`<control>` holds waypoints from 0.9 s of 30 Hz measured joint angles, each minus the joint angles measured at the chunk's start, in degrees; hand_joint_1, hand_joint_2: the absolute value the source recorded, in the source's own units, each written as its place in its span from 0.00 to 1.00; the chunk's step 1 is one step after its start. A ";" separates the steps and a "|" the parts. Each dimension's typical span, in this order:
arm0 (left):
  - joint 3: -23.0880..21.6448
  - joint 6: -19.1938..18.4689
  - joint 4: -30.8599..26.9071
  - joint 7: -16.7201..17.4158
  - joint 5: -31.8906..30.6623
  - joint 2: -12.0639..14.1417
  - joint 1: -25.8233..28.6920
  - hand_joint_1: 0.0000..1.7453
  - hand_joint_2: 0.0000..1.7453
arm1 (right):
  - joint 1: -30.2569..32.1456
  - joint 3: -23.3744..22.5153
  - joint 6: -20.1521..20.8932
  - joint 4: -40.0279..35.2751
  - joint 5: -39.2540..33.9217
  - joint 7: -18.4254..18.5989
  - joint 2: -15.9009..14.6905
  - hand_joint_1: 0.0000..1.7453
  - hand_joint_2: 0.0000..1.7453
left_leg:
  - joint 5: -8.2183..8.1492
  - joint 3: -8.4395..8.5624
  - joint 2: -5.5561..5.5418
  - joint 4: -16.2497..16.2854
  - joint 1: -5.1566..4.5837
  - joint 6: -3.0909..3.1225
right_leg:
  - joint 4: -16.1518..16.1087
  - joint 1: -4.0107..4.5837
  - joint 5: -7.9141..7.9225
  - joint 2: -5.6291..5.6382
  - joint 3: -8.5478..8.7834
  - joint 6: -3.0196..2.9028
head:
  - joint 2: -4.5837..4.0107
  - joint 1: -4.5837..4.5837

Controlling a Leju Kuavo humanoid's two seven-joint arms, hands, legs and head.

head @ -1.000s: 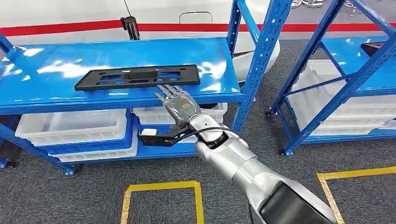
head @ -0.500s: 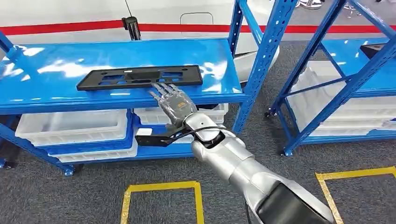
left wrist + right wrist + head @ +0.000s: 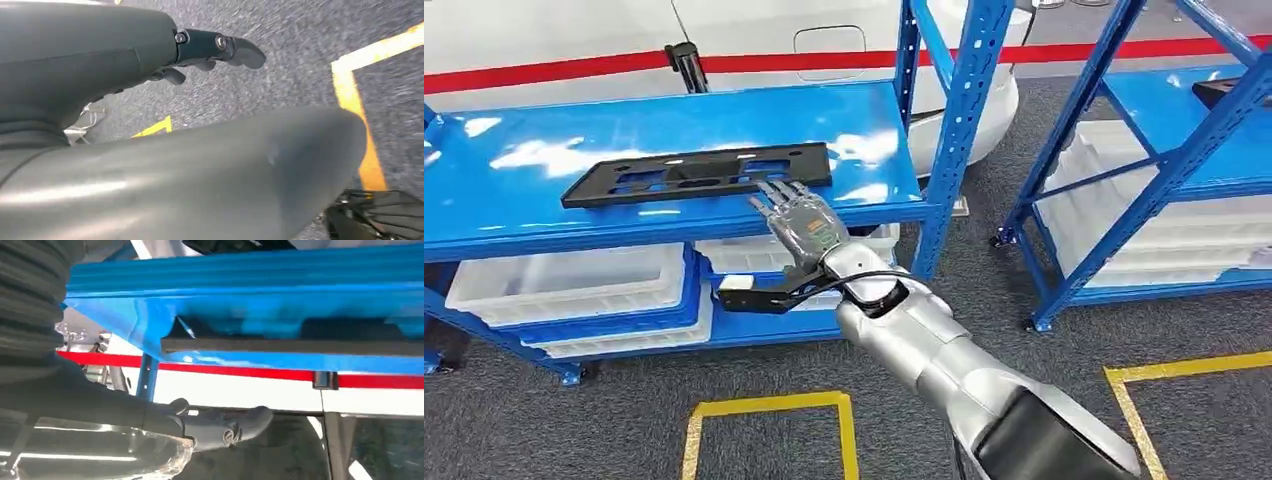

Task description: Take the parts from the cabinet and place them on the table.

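A long flat black part (image 3: 696,172) with cut-outs lies on the top blue shelf (image 3: 544,215) of the cabinet. My right hand (image 3: 802,222) is stretched out in front of the shelf with its fingers spread; the fingertips (image 3: 772,192) reach the part's near edge and hold nothing. In the right wrist view the part's edge (image 3: 300,346) lies along the blue shelf (image 3: 250,280), apart from the right hand's dark fingers (image 3: 225,427). My left hand (image 3: 205,47) hangs over the grey floor, its fingers loose around nothing.
White bins (image 3: 574,275) fill the lower shelf. A blue upright post (image 3: 954,120) stands just right of my arm. A second blue rack (image 3: 1184,130) with a dark part (image 3: 1234,90) stands at the right. Yellow tape squares (image 3: 769,405) mark the floor.
The whole picture has shifted left, so the camera has moved. My right hand stays at the part's near edge with its fingers spread.
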 joint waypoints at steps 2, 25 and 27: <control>0.04 0.11 0.00 0.00 0.00 0.00 0.01 0.00 0.00 | 0.07 0.02 0.00 0.13 0.00 0.00 0.09 0.00 1.00 | -2.96 -4.35 0.00 7.68 0.18 -0.52 | 0.01 0.21 -0.41 0.03 0.50 -0.53 | 0.00 0.00; 0.76 -0.72 0.26 0.24 -0.57 -0.33 -0.17 0.00 0.00 | 0.19 0.66 0.42 0.46 -0.11 -0.04 0.50 0.00 1.00 | 2.38 4.27 -0.40 -6.99 -0.14 1.46 | 0.38 1.35 0.43 -0.66 -2.85 1.47 | 0.00 0.18; 0.76 -0.72 0.28 0.31 -0.57 -0.39 -0.08 0.00 0.00 | 0.28 0.66 0.42 0.46 -0.11 -0.04 0.50 0.00 1.00 | 2.71 5.09 -0.31 -6.61 0.00 0.98 | -0.52 1.17 1.55 -0.58 -1.78 0.65 | 0.00 0.07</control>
